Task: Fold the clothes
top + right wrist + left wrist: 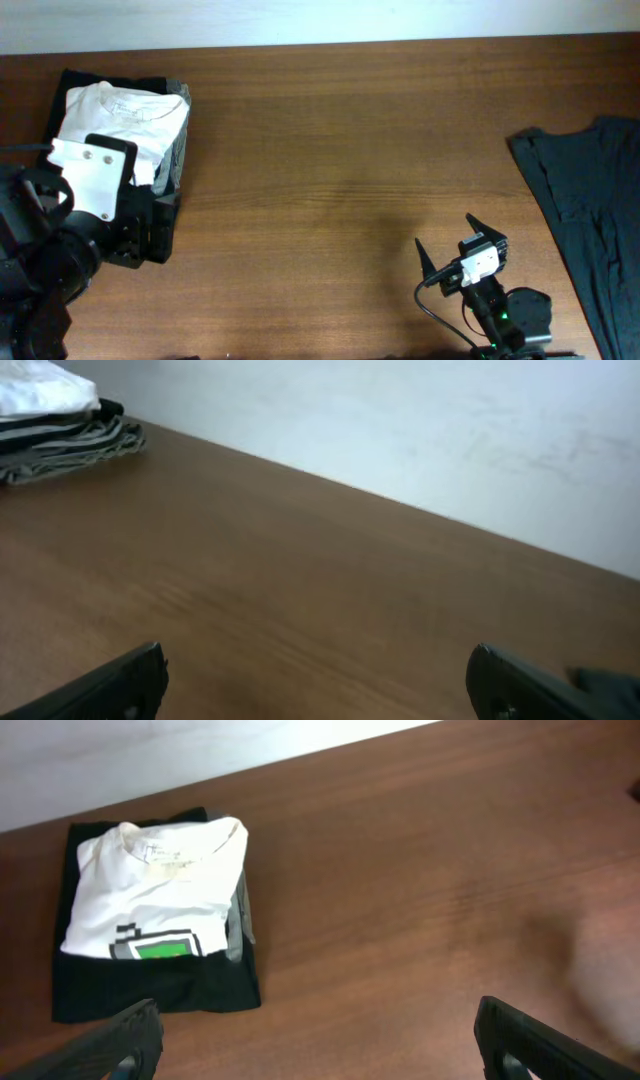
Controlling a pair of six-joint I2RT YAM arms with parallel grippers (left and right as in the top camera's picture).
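Observation:
A stack of folded clothes [120,120] lies at the table's far left, a white T-shirt [150,890] with a green print on top of black and grey garments. It also shows in the right wrist view [60,420]. An unfolded dark grey garment [590,210] lies spread at the right edge. My left gripper [320,1040] is open and empty high above the table, by the stack. My right gripper [448,245] is open and empty near the front edge, left of the dark garment; in its own view [320,680] only wood lies between the fingers.
The wooden table [340,150] stretches between the stack and the dark garment. A white wall [420,420] runs along the table's far edge.

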